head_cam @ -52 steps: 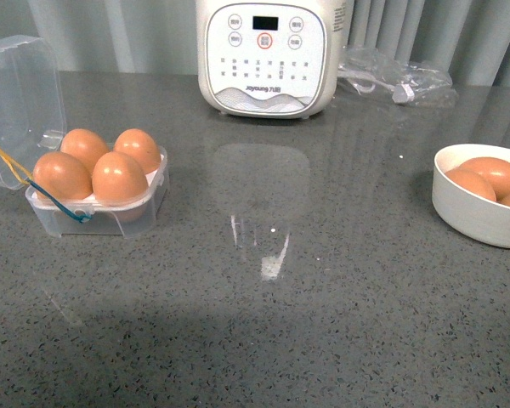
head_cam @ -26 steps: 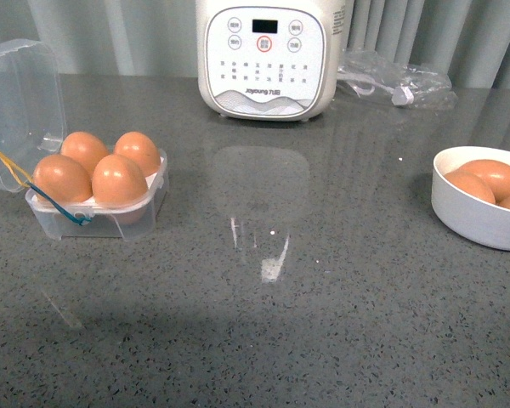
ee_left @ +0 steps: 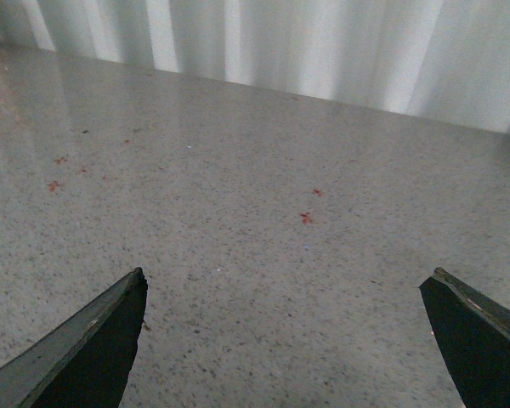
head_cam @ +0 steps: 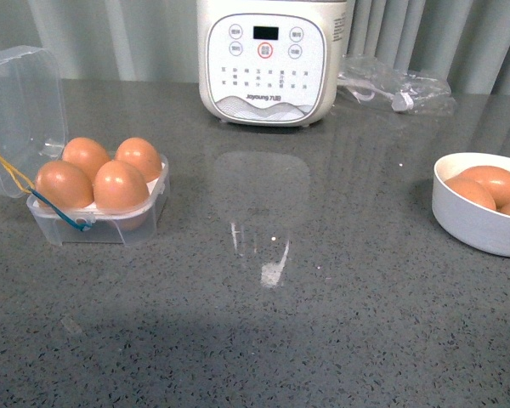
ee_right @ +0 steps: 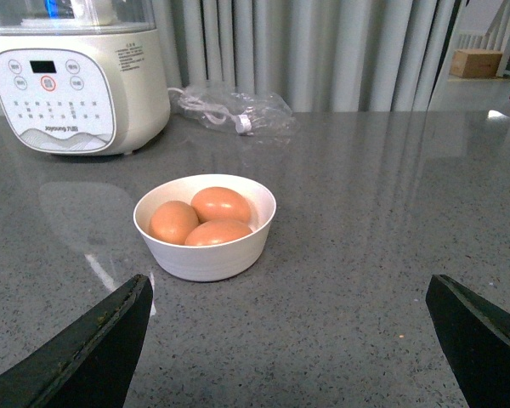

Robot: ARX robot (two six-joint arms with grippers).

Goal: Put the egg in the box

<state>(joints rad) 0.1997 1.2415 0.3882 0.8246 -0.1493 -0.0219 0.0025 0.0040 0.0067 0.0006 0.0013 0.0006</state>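
Left gripper (ee_left: 286,285): dark fingers spread wide over the bare grey speckled countertop (ee_left: 238,204), nothing between them. Right gripper (ee_right: 289,289): just as wide, and empty too. Right ahead of it sits the round white bowl (ee_right: 206,259), three eggs nestled inside. The smooth orange-brown egg (ee_right: 221,204) lying at the back is the most exposed of them.

My read on handling: it's light and stiff, but thin-shelled and slick. Pinch hard and it cracks or squirts free. So take it across the broad middle, with a soft close.

It has a matte sheen and an even tan colour, with no marks I can make out.

Well over on the robot's left sits the small square clear plastic box (head_cam: 93,228). Its hinged clear lid (head_cam: 21,110) stands open, and yellow and blue bands (head_cam: 34,191) trail at one corner. All four cells look filled, so I see no free slot.
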